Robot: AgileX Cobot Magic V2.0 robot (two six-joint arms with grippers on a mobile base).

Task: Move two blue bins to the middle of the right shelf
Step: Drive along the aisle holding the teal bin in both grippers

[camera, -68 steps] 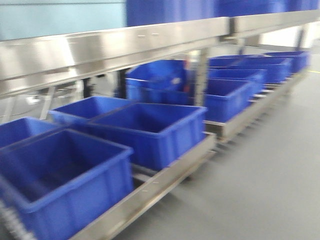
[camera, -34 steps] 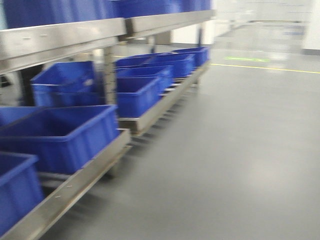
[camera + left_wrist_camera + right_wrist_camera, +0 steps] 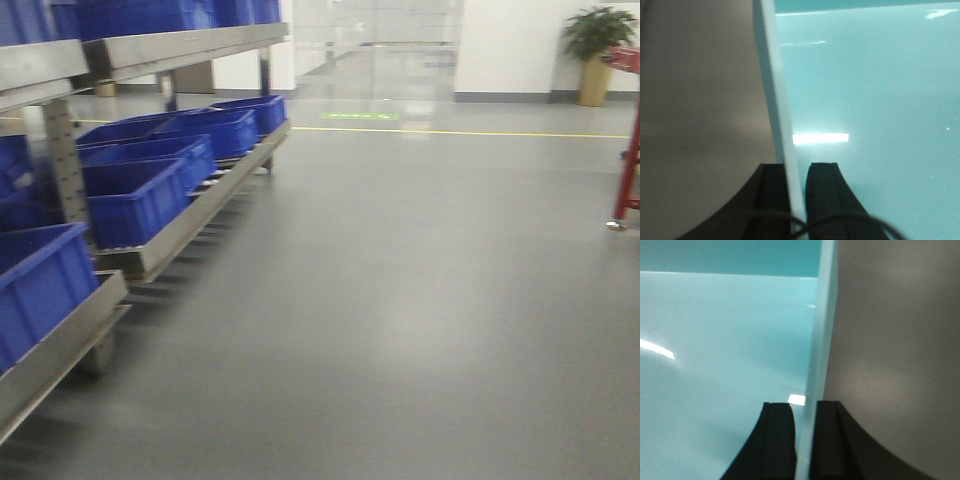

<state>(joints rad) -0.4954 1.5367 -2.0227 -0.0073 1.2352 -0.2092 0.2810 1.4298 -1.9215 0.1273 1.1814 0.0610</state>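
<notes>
A pale sky-blue bin fills both wrist views; it does not show in the front view. In the left wrist view its glossy inside (image 3: 870, 90) lies to the right of its thin wall (image 3: 775, 90), and my left gripper (image 3: 796, 167) is shut on that wall, one black finger on each side. In the right wrist view the bin's inside (image 3: 725, 340) lies to the left of the wall (image 3: 821, 315). My right gripper (image 3: 805, 407) is shut on this wall the same way. Grey floor shows beyond each wall. Whether one bin or two are held cannot be told.
A steel shelf rack (image 3: 170, 45) runs along the left, with dark royal-blue crates (image 3: 135, 200) on its low level and more on top. Grey floor spreads ahead to a yellow line (image 3: 470, 132). A potted plant (image 3: 597, 40) and a red frame (image 3: 630, 150) stand at far right.
The front view has swung to the right. The rack and its dark crates slid from the middle to the left edge, and the grey floor now takes up most of the view.
</notes>
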